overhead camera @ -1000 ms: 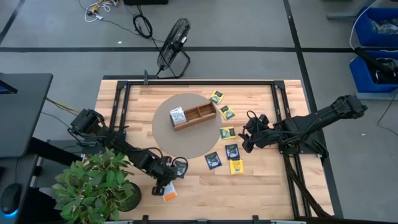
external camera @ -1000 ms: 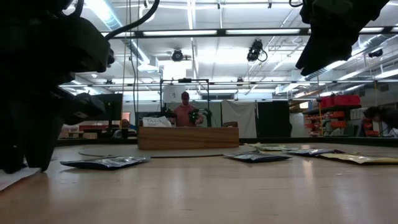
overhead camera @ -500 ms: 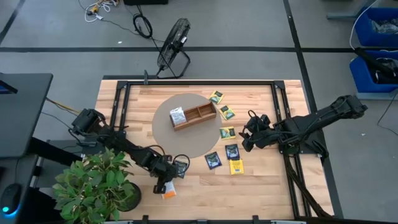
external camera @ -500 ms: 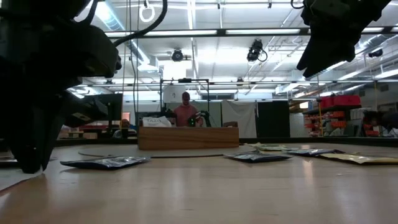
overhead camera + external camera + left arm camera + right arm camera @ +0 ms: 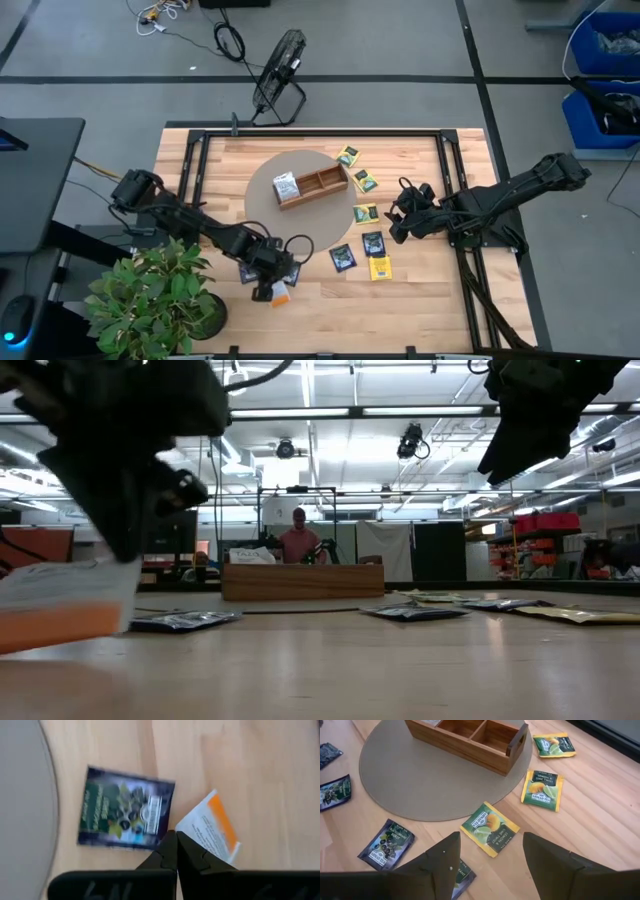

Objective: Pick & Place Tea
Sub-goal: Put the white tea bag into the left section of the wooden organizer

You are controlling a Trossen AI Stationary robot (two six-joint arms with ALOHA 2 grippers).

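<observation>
Lifting: the white-and-orange packet (image 5: 212,831) had come up off the wood near the table's front edge, so the pick looked done and the carry to the wooden tray (image 5: 311,186) remained.
Left gripper (image 5: 176,851): fingers pinched shut on that packet's corner.
Right gripper (image 5: 490,857): fingers partly open, empty, above the green-yellow packets (image 5: 489,828).

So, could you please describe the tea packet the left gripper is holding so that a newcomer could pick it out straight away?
Start at the round grey mat under the wooden tray and go toward the potted plant. There the left gripper is shut on the white-and-orange tea packet, lifted clear of the table. Its neighbour, a dark packet, lies flat on the wood; only this one has an orange band.
</observation>
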